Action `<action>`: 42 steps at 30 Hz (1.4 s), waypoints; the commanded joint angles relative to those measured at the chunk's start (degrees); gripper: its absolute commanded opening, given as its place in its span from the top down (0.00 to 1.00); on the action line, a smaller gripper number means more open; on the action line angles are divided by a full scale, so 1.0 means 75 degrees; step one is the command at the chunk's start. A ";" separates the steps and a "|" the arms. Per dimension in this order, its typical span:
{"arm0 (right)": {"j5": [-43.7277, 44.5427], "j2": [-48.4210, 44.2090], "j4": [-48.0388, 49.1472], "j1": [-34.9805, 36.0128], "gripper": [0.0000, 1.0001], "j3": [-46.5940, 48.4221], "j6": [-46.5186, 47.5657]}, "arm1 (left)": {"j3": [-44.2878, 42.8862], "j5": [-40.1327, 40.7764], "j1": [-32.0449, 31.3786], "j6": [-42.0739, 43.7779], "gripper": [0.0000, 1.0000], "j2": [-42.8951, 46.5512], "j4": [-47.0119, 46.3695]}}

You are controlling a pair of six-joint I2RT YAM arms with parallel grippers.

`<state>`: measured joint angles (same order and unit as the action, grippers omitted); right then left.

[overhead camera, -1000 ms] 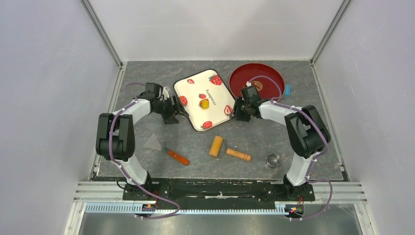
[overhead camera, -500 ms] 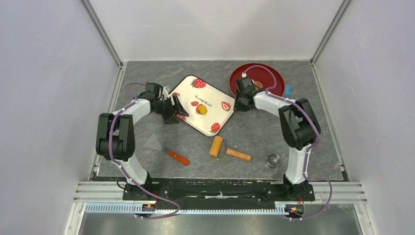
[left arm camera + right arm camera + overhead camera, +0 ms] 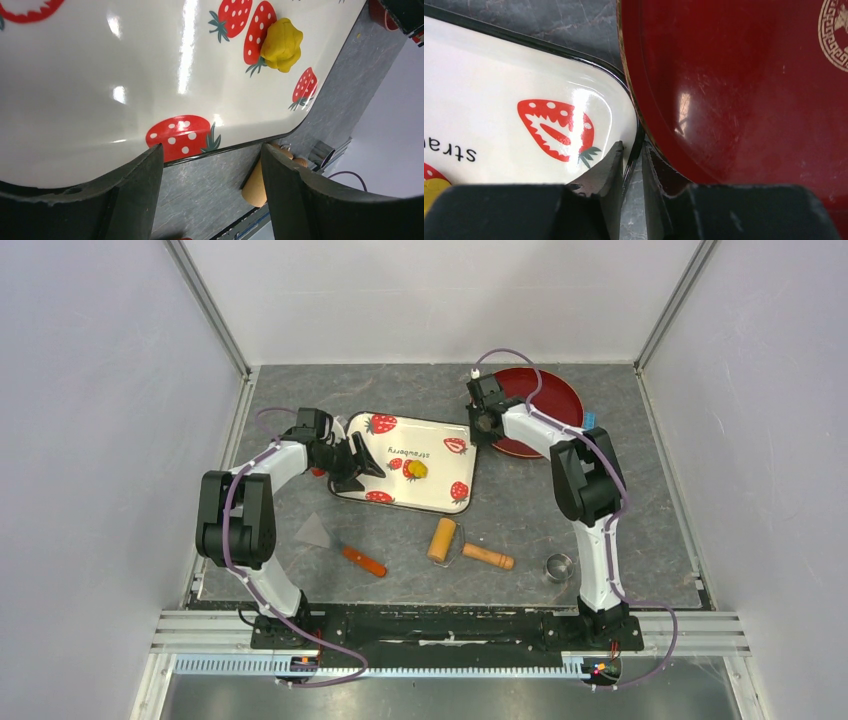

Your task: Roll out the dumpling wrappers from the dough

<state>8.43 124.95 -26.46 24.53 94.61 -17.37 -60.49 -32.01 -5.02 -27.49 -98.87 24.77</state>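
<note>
Right wrist view: right gripper [image 3: 633, 150] is nearly closed. Its fingertips pinch the black rim of the strawberry tray [image 3: 489, 95] at a rounded corner, one tip inside the tray and one outside. The outer tip sits just beside the red plate [image 3: 749, 100], whose edge lies close against that corner. A sliver of the dough [image 3: 431, 192] shows at the lower left, on the tray.

Left wrist view: left gripper [image 3: 211, 150] has its jaws spread wide and holds nothing. The tray's edge runs across the gap. Cannot tell whether either finger touches the tray. Only here does the dough read clearly: a knobbly yellow lump on the tray floor, overlapping a strawberry print. Past the tray edge lie the end of the wooden roller [image 3: 254, 186] and the ring cutter [image 3: 322, 150].

Top external view: this alone shows the arms at opposite ends of the tray, left at its left end, right at its far right corner. The dough is near the tray's middle. The scraper [image 3: 322, 533] lies on the grey table [image 3: 650, 500] on the near side of the tray, left of the roller.
</note>
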 commanded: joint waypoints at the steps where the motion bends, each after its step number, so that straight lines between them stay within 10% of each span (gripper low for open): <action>1: -0.0102 0.0320 -0.0220 0.0015 0.79 0.0384 0.0556 | -0.0278 -0.0010 -0.0034 0.0384 0.25 0.0213 0.0060; 18: -0.0781 -0.1397 -0.0660 -0.0636 0.55 0.0042 0.0947 | -0.0315 -0.0455 -0.0034 0.0420 0.25 0.0173 -0.0130; 42: -0.0502 -0.1368 -0.1115 -0.1625 0.56 -0.1578 0.1209 | -0.0290 -0.0698 -0.0034 0.0385 0.25 0.0126 -0.0204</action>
<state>4.14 118.61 -33.47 12.67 86.11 -8.71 -61.12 -35.14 -5.02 -26.96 -98.87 24.73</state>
